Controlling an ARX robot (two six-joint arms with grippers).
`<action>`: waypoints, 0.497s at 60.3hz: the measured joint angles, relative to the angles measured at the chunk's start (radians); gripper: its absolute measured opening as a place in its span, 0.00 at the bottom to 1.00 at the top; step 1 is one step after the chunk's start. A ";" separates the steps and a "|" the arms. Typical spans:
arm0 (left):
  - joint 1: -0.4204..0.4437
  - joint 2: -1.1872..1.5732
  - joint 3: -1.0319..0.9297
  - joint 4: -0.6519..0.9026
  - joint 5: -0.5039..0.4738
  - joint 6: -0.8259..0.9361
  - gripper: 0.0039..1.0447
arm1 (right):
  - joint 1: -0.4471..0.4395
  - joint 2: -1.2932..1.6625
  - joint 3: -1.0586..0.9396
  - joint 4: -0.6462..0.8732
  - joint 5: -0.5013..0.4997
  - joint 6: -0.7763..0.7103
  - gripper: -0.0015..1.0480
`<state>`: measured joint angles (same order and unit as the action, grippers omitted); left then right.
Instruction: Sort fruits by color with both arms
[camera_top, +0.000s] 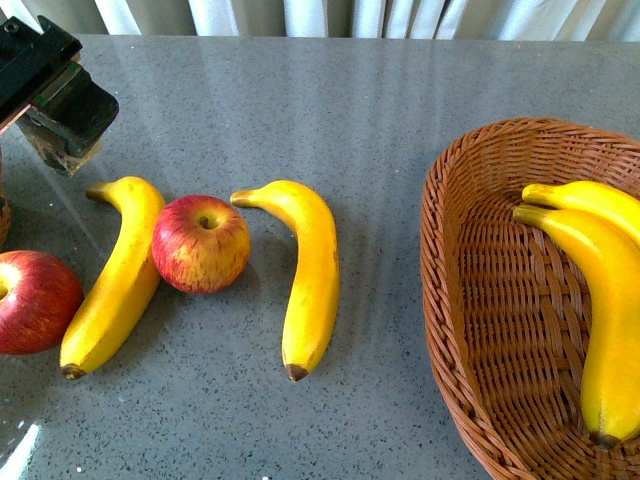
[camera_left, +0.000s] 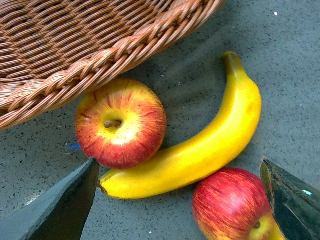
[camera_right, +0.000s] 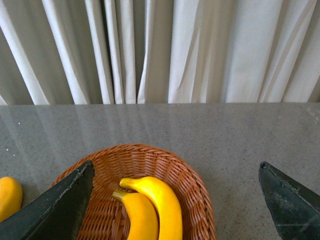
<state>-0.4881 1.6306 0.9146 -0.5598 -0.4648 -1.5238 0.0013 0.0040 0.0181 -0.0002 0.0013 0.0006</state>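
— Where is the loose fruit?
— Four pieces lie on the grey tabletop (camera_top: 400, 100). From the robot's left, first comes the left apple (camera_top: 35, 300), red and cut off by the frame edge. Next is the left banana (camera_top: 115, 275), with its stem pointing away from the robot. The middle apple (camera_top: 201, 243), red streaked with yellow, touches that banana's right side. Apart from these three lies the middle banana (camera_top: 310, 275), its stem also pointing away.

— And the sorted fruit?
— Two bananas (camera_top: 612, 330) lie side by side in the right basket (camera_top: 470, 300), brown wicker, at the robot's right.

— Is there a second basket?
— Yes. The left basket (camera_left: 75, 60), also wicker, fills one side of the left wrist view. The left apple sits just beside its rim and against the left banana. I cannot tell whether the apple touches the basket, because the rim overhangs it.

— What is the left hand doing?
— The left hand (camera_left: 178, 162) hangs above the left banana and both apples. Its dark fingers (camera_left: 60, 207) are well apart with nothing gripped between them. The front view shows only its black body, at the far left.

— And the right hand?
— The right hand (camera_right: 176, 163) is outside the front view. Its own camera shows its fingers (camera_right: 57, 207) spread wide and holding nothing. The right basket and its two bananas lie below, and a white curtain (camera_right: 160, 50) hangs beyond the tabletop's far edge.
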 joint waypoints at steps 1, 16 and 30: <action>0.002 0.003 0.001 -0.005 0.002 -0.009 0.91 | 0.000 0.000 0.000 0.000 0.000 0.000 0.91; 0.016 0.029 0.005 -0.025 0.012 -0.082 0.91 | 0.000 0.000 0.000 0.000 0.000 0.000 0.91; 0.022 0.044 0.005 -0.028 0.021 -0.125 0.91 | 0.000 0.000 0.000 0.000 0.000 0.000 0.91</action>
<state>-0.4660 1.6745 0.9195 -0.5877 -0.4435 -1.6489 0.0013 0.0040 0.0181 -0.0002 0.0013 0.0006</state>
